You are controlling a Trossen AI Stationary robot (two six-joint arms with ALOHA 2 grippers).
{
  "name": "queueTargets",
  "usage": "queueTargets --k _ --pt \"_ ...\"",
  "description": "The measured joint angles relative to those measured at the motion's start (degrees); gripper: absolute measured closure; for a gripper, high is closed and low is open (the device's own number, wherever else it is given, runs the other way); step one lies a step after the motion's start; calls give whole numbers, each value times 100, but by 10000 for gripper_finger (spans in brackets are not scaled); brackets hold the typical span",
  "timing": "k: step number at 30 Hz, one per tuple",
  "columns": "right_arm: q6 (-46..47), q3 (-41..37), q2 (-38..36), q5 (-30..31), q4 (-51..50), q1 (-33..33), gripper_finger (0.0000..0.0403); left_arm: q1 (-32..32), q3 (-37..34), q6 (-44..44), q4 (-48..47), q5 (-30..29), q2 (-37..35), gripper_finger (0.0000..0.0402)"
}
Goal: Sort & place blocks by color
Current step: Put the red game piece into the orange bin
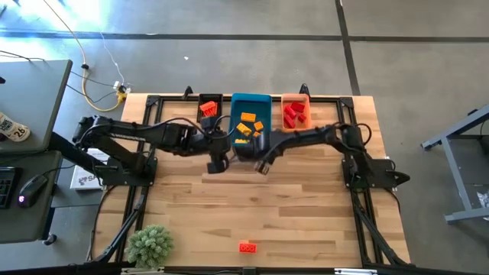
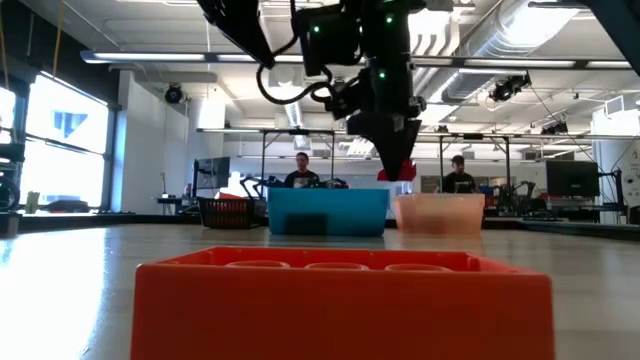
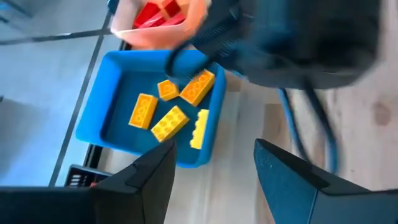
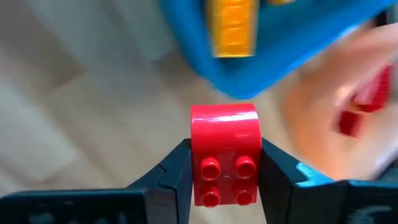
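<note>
Overhead, the right end effector (image 1: 262, 166) hangs above the wooden worktop (image 1: 306, 214) just in front of the blue bin (image 1: 250, 101), with the left end effector (image 1: 218, 164) close beside it; the black bin (image 1: 210, 98), blue bin and orange bin (image 1: 295, 98) line the far edge, and a lone red block (image 1: 247, 247) lies near the near edge, long axis along that edge, by a small green plant (image 1: 150, 244). Level with the worktop, that block (image 2: 340, 305) fills the foreground, hollow side up, two people seated far behind. Through the left wrist, open fingers (image 3: 143, 180) frame yellow-orange blocks (image 3: 171, 121). Through the right wrist, fingers (image 4: 177, 171) pinch a red brick (image 4: 225, 162), studs facing the camera.
</note>
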Motion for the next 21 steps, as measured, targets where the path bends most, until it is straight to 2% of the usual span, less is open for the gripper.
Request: queueTargets --k 9,21 --pt "-711 516 -4 538 -788 -1137 291 440 0 -3 -2 13 0 199" --pt "-2074 564 -9 434 -727 -2794 291 904 0 -408 -2 23 0 199"
